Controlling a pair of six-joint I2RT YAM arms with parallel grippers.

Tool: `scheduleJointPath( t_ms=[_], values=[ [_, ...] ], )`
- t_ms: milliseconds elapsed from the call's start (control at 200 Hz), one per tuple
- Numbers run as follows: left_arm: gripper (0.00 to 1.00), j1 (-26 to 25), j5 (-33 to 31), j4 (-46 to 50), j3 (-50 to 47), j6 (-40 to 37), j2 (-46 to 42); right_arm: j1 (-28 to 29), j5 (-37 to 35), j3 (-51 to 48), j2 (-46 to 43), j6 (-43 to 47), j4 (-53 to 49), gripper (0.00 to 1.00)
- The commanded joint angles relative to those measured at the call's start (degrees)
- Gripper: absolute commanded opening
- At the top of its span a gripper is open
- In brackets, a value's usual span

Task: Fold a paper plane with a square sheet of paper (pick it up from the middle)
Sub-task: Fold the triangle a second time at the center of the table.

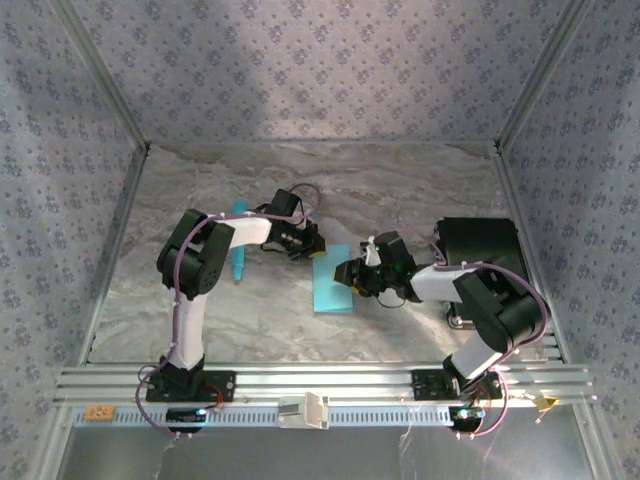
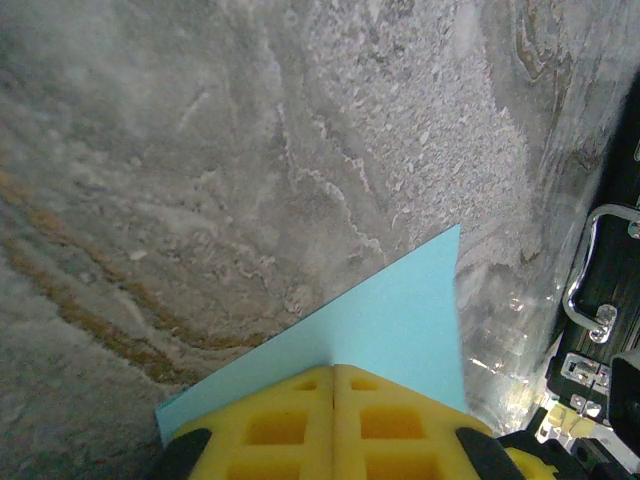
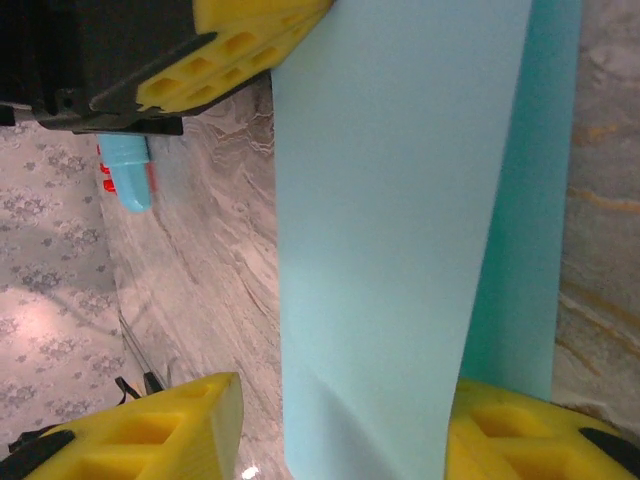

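Note:
The square sheet of paper (image 1: 333, 285) lies mid-table, folded over, so a pale flap (image 3: 390, 230) covers a darker layer (image 3: 535, 220). My left gripper (image 1: 312, 245) is at the sheet's far edge. In the left wrist view its yellow fingers (image 2: 290, 425) are pressed together, and the left gripper (image 2: 334, 372) is shut on the paper (image 2: 400, 320). My right gripper (image 1: 352, 272) comes in from the sheet's right side. The right gripper (image 3: 345, 400) is open and straddles the flap. One finger (image 3: 170, 430) stands clear of the paper, and the other (image 3: 510, 430) is against it.
A turquoise pen-like stick (image 1: 240, 250) lies left of the sheet, behind the left arm, and it also shows in the right wrist view (image 3: 128, 180). A black case (image 1: 480, 245) with metal latches (image 2: 595, 300) sits at the right. Patterned walls close in the marbled table (image 1: 400, 190).

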State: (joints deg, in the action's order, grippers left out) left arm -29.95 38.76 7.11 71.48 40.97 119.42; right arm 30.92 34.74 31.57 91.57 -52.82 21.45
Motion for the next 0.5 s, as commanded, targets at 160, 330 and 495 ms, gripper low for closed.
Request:
scheduleJointPath(
  t_ms=[160, 330, 495],
  values=[
    [0.01, -0.61, -1.15, 3.69, -0.03, -1.1, 2.4, -1.95, 3.04, 0.43, 1.54, 1.94, 0.86, 0.37],
    [0.04, -0.73, 2.02, 1.32, -0.12, 0.01, 1.22, -2.18, 1.38, 0.24, 1.92, 2.55, -3.29, 0.25],
    [0.21, -1.31, 4.16, 0.53, 1.45, -0.47, -2.88, -1.12, 0.35, 0.95, 3.83, 1.71, -3.82, 0.16]
  ],
)
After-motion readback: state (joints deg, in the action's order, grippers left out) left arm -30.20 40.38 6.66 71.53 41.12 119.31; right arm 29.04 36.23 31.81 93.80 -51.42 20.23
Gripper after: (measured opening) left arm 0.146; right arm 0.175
